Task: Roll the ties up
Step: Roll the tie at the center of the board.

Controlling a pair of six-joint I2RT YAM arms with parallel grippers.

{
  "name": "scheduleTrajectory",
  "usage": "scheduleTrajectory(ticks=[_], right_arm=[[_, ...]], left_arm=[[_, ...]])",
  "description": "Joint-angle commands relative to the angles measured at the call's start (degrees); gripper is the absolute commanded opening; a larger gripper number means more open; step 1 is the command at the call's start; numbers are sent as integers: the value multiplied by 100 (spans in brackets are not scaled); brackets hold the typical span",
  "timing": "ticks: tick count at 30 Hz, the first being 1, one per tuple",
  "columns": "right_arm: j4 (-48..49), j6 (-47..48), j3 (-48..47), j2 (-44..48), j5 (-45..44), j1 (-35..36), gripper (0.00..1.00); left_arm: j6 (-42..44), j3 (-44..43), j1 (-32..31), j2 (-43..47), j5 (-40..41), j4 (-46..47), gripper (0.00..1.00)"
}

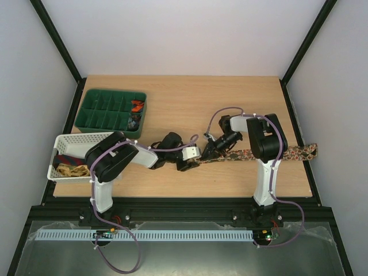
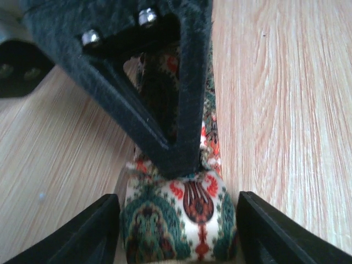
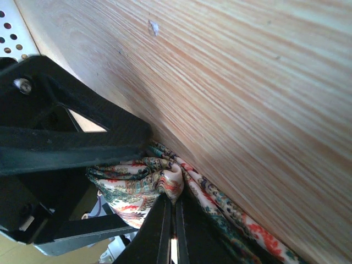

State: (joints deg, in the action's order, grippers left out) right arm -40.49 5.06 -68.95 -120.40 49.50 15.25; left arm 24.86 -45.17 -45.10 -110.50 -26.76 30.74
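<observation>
A dark floral-patterned tie [image 1: 287,153] lies as a long strip across the right of the table, reaching its right edge. Its left end is folded into a small bulge [image 2: 165,231]. My left gripper [image 1: 185,165] is open, with its fingers [image 2: 88,236] on either side of that bulge and narrow gaps showing. My right gripper [image 1: 206,152] is shut on a pinch of the same tie [image 3: 137,187], with its fingertips [image 3: 165,220] pressed together right beside the left gripper. In the left wrist view the right gripper [image 2: 159,82] hangs over the fold.
A green compartment tray [image 1: 95,109] at the back left holds an orange-red coil [image 1: 137,106] and a dark coil [image 1: 133,122]. A white basket [image 1: 66,141] at the left edge holds a gold-patterned tie [image 1: 72,170] and a maroon one [image 1: 64,158].
</observation>
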Motion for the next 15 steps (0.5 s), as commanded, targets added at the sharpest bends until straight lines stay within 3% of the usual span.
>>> scheduleTrajectory(ticks=[1, 4, 7, 15], right_arm=[[182, -46, 122, -373, -920, 41, 1], [155, -41, 97, -346, -934, 41, 3], [7, 40, -1, -228, -876, 32, 8], [-377, 394, -104, 571, -304, -68, 38]], left_arm=[[184, -282, -33, -266, -159, 79, 54], [332, -291, -33, -225, -36, -173, 43], [434, -260, -21, -110, 47, -572, 39], [315, -406, 1, -53, 288, -1715, 38]])
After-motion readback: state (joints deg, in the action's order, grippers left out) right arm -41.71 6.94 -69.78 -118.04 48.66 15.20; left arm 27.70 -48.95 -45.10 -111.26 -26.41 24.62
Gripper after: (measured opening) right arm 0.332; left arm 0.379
